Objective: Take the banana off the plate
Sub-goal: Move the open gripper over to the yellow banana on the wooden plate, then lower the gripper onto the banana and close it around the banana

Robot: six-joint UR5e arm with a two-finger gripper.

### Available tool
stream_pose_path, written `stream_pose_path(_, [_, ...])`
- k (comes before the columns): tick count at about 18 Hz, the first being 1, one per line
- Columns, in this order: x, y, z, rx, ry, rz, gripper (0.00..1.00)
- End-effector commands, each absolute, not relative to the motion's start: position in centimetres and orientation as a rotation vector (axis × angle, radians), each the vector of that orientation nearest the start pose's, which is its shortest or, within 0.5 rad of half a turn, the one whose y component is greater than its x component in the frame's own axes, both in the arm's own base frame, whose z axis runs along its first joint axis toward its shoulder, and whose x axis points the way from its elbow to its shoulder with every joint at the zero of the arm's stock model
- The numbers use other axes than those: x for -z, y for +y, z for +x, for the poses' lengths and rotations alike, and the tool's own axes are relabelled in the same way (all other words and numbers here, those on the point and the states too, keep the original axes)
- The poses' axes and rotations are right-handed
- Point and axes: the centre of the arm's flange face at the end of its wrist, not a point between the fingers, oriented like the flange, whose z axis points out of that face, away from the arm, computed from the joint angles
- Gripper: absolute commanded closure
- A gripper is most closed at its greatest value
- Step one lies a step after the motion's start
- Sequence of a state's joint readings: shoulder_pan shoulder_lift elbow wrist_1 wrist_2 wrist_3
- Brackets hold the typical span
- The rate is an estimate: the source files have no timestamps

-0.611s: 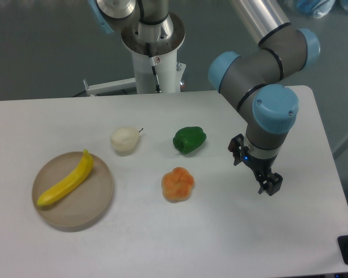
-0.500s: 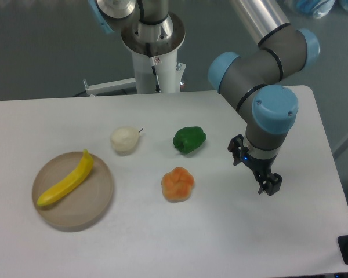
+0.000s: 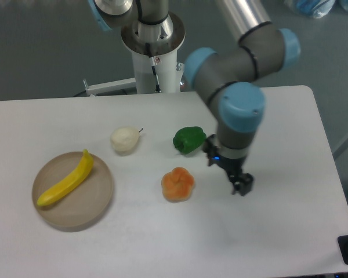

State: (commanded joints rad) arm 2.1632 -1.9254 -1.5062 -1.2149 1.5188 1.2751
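Note:
The bright yellow banana [image 3: 66, 180] lies diagonally on the round beige plate [image 3: 95, 201] at the left of the white table. My gripper [image 3: 242, 186] hangs from the arm at the middle right, far to the right of the plate, just right of the orange fruit. It holds nothing. Its fingers are small and dark, and they are open.
A cream-white pear [image 3: 124, 140] sits above and right of the plate. A green pepper [image 3: 189, 139] lies at the centre, close to the arm's wrist. An orange lumpy fruit [image 3: 177, 184] lies below it. The robot's base column [image 3: 155, 55] stands at the table's back.
The arm and gripper have moved left, from the table's right side to beside the orange fruit and the green pepper. The banana and plate have not moved.

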Motion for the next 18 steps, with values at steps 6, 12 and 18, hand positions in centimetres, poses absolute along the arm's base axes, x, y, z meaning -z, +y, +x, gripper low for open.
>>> stream_pose_path(6, [-35.9, 63.0, -7.8, 0.018, 0.879, -2.917, 0.00])
stream_pose_path(12, [-30.8, 64.7, 2.2, 0.076, 0.708, -3.045, 0.00])
stream_pose_path(18, [-23.8, 64.3, 3.4, 0.002, 0.670, -3.166, 0.00])
